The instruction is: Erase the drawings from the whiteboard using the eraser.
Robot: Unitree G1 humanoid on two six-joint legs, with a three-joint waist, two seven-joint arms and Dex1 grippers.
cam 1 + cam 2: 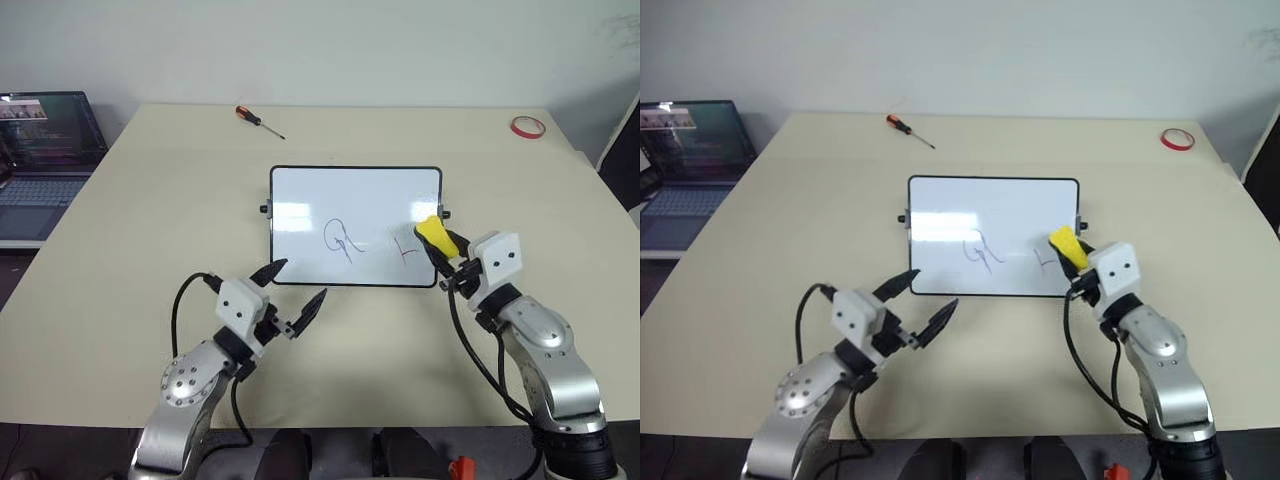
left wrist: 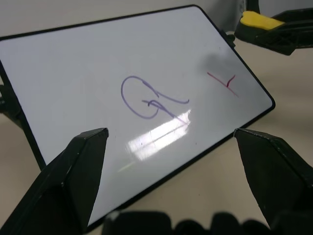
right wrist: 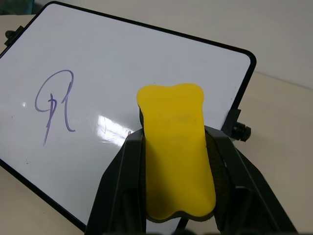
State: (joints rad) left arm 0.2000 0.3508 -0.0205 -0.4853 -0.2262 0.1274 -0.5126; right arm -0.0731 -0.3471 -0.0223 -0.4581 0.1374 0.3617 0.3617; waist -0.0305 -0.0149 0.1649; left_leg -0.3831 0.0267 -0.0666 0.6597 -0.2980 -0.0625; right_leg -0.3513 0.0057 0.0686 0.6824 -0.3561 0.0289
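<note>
On the bench we see the whiteboard [image 1: 355, 205] propped up mid-table with the drawings [image 1: 343, 239] near its front edge, our right gripper [image 1: 444, 252] clamping the eraser [image 1: 436, 236] over its front right corner (left gripper [image 1: 297, 287] spread, empty).

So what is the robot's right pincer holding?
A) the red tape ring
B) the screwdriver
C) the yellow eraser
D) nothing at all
C: the right pincer is shut on the yellow eraser just over the whiteboard's right edge, while the red tape ring and the screwdriver lie far off at the back of the table.
</note>
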